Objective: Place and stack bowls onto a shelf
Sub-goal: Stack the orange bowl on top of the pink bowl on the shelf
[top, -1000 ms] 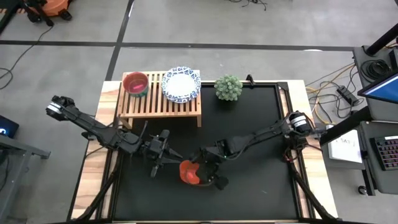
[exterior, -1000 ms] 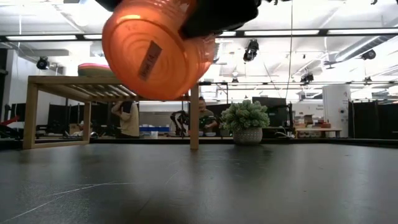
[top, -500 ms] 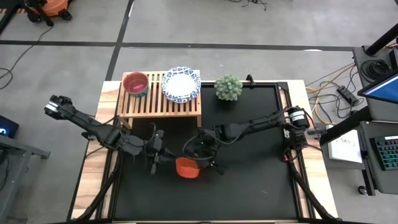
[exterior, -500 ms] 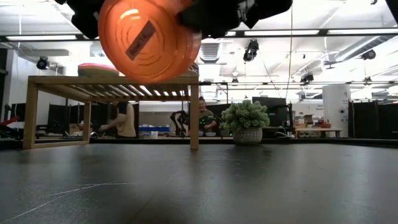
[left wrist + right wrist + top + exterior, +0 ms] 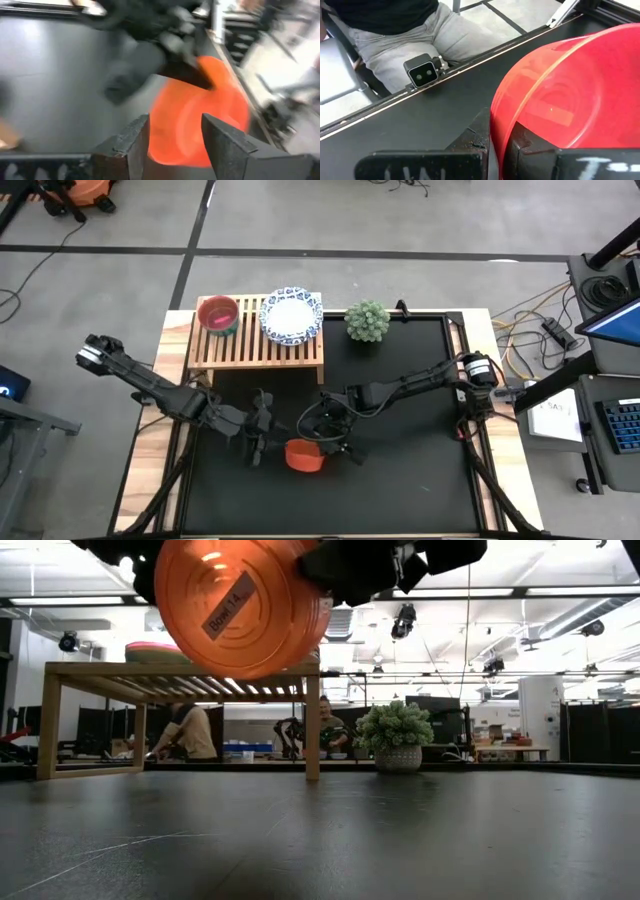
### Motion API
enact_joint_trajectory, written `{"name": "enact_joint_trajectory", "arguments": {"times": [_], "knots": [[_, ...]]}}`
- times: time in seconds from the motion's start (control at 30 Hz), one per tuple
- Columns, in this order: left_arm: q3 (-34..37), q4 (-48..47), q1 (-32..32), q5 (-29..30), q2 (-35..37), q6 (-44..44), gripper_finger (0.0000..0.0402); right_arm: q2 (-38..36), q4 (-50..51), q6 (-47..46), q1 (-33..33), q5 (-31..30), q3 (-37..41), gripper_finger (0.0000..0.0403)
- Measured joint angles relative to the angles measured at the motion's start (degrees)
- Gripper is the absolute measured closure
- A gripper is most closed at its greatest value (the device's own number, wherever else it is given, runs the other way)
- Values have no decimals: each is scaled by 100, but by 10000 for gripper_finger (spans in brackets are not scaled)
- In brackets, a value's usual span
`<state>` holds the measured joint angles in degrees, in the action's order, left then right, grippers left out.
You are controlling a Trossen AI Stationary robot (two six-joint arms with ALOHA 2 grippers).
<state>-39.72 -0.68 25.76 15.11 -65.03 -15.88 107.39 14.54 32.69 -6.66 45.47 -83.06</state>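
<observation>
The red-orange plastic bowl (image 5: 303,454) hangs in the air over the black mat, tipped on its side, its labelled underside (image 5: 240,605) facing the near edge. My right gripper (image 5: 323,442) is shut on it from the right. My left gripper (image 5: 262,442) is open just left of the bowl; its two fingers frame the bowl (image 5: 200,125) in the left wrist view, and I cannot tell whether they touch it. The light-wood shelf (image 5: 255,348) stands at the far left. A pink bowl nested in a green one (image 5: 218,314) and a blue-rimmed white bowl (image 5: 291,315) sit on its slats. My right gripper pinches the bowl's wall at the rim (image 5: 499,131), one finger (image 5: 476,134) on the outside and one (image 5: 532,147) on the inside. It comes from the table's right at the bowl's upper right side (image 5: 318,580). The bowl is lifted clear and tipped on its side.
A small potted plant (image 5: 368,320) stands right of the shelf at the far edge of the mat (image 5: 420,470). The mat's right half and near strip are bare. A seated person (image 5: 415,30) shows beyond the near edge, and more people behind the shelf in the low view.
My right gripper has raised the bowl, turning it so its underside faces the near edge more squarely. My left gripper stayed roughly in place, close to the bowl.
</observation>
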Motion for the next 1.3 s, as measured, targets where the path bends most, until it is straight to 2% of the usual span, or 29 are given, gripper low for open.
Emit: {"name": "enact_joint_trajectory", "arguments": {"times": [0.1, 0.2, 0.4, 0.57, 0.7, 0.8, 1.13, 1.3], "knots": [[0, 240, 9, -547, -170, 138, 233, 2, 12, -99, -9, 0, 12, 394], [0, 511, 0, -827, -354, 164, 236, 2, 8, -111, -9, -1, 17, 394], [-2, 841, 2, -885, -749, 207, 256, 4, -12, -180, -33, 0, 24, 394], [-2, 1064, 9, -914, -1031, 324, 293, 13, 45, -359, -39, 23, 34, 394], [-2, 1188, 13, -1004, -1099, 475, 353, 13, 56, -665, -39, 18, 39, 387], [-2, 1240, 20, -1065, -1077, 486, 391, 13, 16, -816, -27, -82, 39, 363], [-2, 1342, 7, -952, -959, 334, 401, -108, -32, -1456, 110, -63, 19, 227], [-10, 1365, 11, -975, -946, 276, 401, -353, 16, -1487, 233, -53, 21, 189]]}}
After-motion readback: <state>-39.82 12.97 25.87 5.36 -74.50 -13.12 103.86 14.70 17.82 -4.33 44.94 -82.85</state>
